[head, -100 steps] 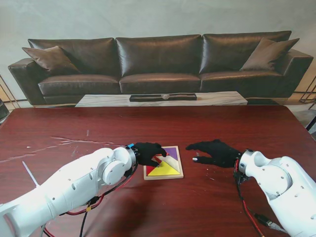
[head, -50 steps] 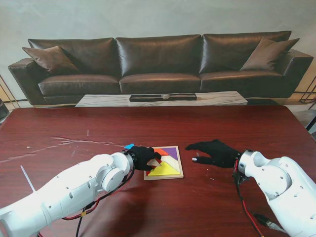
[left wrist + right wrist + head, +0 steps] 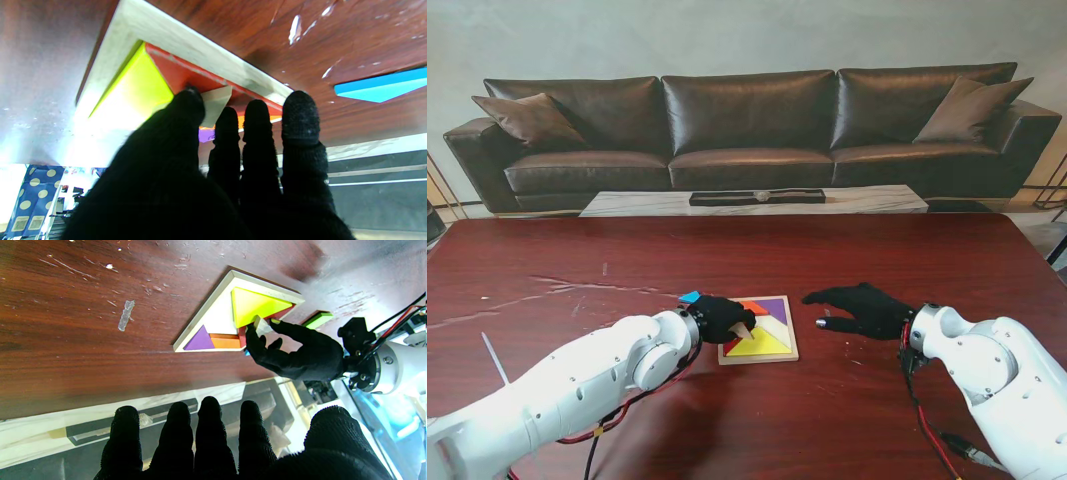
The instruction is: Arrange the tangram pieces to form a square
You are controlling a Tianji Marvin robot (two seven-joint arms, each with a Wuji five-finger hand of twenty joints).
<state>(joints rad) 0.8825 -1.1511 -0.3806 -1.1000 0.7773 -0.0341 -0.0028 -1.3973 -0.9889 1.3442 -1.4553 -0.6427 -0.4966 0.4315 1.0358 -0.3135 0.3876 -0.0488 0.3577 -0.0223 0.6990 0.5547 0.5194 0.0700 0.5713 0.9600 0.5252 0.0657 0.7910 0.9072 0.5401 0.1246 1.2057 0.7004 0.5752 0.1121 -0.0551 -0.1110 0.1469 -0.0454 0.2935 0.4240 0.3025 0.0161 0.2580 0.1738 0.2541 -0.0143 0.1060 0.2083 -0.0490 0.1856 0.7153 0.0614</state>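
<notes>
A wooden square tray lies mid-table holding a yellow triangle, a purple triangle, an orange piece and a red piece. My left hand is over the tray's left edge. Its thumb and forefinger pinch a small pale wooden piece above the red and yellow pieces. A blue piece lies on the table just left of the tray. A green piece lies beside the tray under my left wrist. My right hand hovers right of the tray, fingers spread, holding nothing.
The table is dark red wood with scuffs and a tape scrap. Beyond its far edge stand a low marble coffee table and a dark leather sofa. Cables hang under my left forearm.
My left hand has drawn slightly back toward the tray's left edge, uncovering more of the blue piece, and the pale piece now shows at its fingertips. The right hand has not moved.
</notes>
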